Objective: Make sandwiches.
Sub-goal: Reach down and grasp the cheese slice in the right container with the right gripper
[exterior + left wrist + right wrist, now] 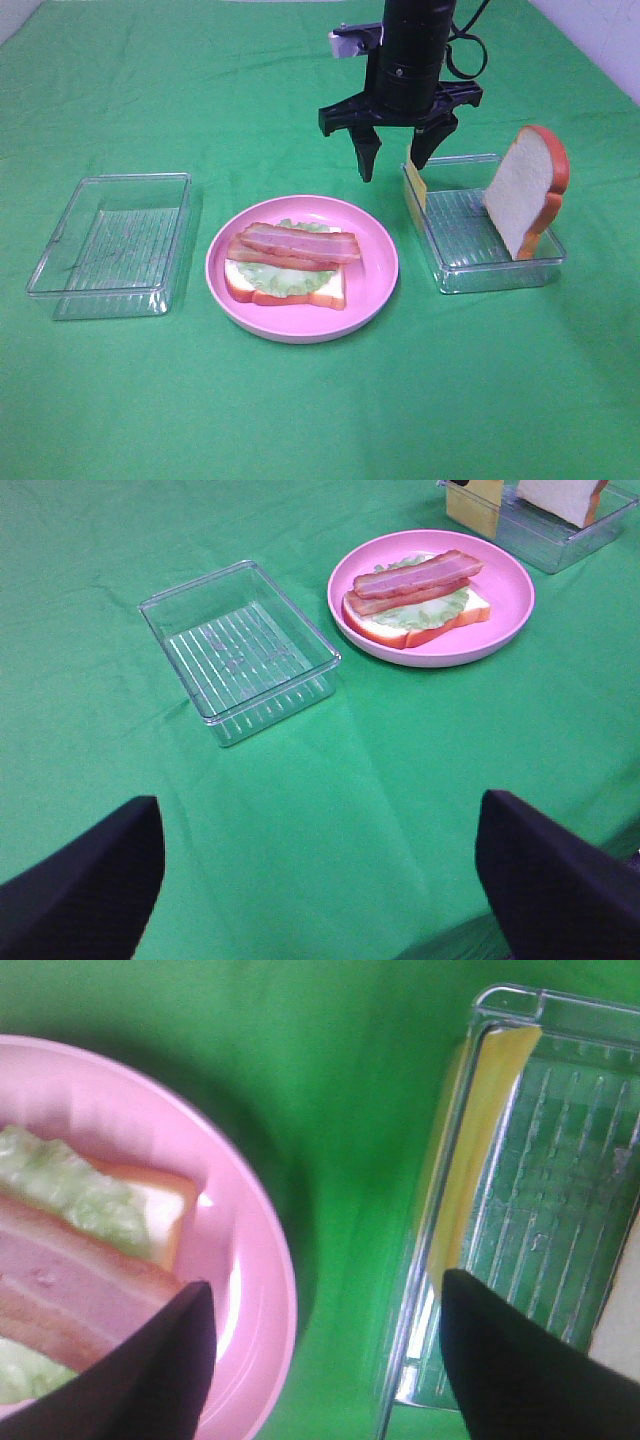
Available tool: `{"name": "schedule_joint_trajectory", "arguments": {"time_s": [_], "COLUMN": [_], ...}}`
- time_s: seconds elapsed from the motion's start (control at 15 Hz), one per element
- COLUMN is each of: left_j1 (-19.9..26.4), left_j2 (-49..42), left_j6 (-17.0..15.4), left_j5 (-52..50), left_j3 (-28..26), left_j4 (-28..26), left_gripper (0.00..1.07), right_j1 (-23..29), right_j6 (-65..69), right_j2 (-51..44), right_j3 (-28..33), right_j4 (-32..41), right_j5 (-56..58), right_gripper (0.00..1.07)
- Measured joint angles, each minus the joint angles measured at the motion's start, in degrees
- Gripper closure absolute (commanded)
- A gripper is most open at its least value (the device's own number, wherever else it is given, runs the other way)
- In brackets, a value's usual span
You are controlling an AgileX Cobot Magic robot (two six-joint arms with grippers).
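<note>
Cheese slice [415,192] is standing on edge in the tray [500,275] at two o'clock from the plate [300,330]; my right gripper [392,168] is hovering over it, jaws apart. Thin, light, probably bendy: I am favouring its top edge.

no legible text, labels, brands, numbers or signs anywhere in view

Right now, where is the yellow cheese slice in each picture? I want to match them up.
Exterior high: the cheese slice stands on edge in the right-hand clear tray, against the wall nearest the pink plate.
Left wrist: the cheese slice is far off beyond the pink plate, in the clear tray with the bread slice.
Right wrist: the cheese slice leans along the tray wall facing the pink plate.
Shared landmark: the pink plate.
</note>
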Motion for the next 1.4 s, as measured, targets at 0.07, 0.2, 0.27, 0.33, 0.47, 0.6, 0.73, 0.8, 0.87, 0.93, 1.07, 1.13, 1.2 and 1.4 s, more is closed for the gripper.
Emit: {"name": "schedule_joint_trajectory", "arguments": {"time_s": [0.07, 0.2, 0.27, 0.33, 0.47, 0.6, 0.73, 0.8, 0.87, 0.93, 1.07, 1.13, 1.2, 1.4], "left_j1": [0.0, 0.0, 0.0, 0.0, 0.0, 0.0, 0.0, 0.0, 0.0, 0.0, 0.0, 0.0, 0.0, 0.0], "left_j2": [0.0, 0.0, 0.0, 0.0, 0.0, 0.0, 0.0, 0.0, 0.0, 0.0, 0.0, 0.0, 0.0, 0.0], "left_j6": [0.0, 0.0, 0.0, 0.0, 0.0, 0.0, 0.0, 0.0, 0.0, 0.0, 0.0, 0.0, 0.0, 0.0], "left_j5": [0.0, 0.0, 0.0, 0.0, 0.0, 0.0, 0.0, 0.0, 0.0, 0.0, 0.0, 0.0, 0.0, 0.0], "left_j3": [0.0, 0.0, 0.0, 0.0, 0.0, 0.0, 0.0, 0.0, 0.0, 0.0, 0.0, 0.0, 0.0, 0.0], "left_j4": [0.0, 0.0, 0.0, 0.0, 0.0, 0.0, 0.0, 0.0, 0.0, 0.0, 0.0, 0.0, 0.0, 0.0], "left_gripper": [0.26, 0.26, 0.26, 0.26, 0.26, 0.26, 0.26, 0.26, 0.26, 0.26, 0.26, 0.26, 0.26, 0.26], "right_j1": [0.0, -2.3, -3.4, -4.1, -4.7, -4.8, -4.8, -4.8, -4.8, -4.8, -4.8, -4.8, -4.8, -4.8], "right_j6": [0.0, 0.9, 0.9, 0.9, 0.8, 0.3, 0.3, 0.3, 0.3, 0.3, 0.3, 0.3, 0.3, 0.3], "right_j2": [0.0, 1.0, 1.0, 1.0, 1.3, 2.8, 3.1, 3.1, 3.1, 3.1, 3.1, 3.1, 3.1, 2.5], "right_j3": [0.0, -0.1, -0.1, -0.1, -0.1, -0.1, -0.1, -0.1, -0.1, -0.1, -0.1, -0.1, -0.1, -0.2], "right_j4": [0.0, 0.6, 1.5, 1.9, 3.2, 5.3, 4.1, 4.1, 3.2, 2.4, 1.5, 1.5, 1.5, 1.3], "right_j5": [0.0, 0.0, -0.9, -1.6, -2.7, -3.4, -3.6, -3.6, -3.6, -3.6, -3.3, -3.3, -3.1, -2.2], "right_gripper": [0.46, 0.50, 0.53, 0.55, 0.56, 0.58, 0.68, 0.68, 0.81, 0.93, 1.07, 1.07, 1.07, 1.07]}}
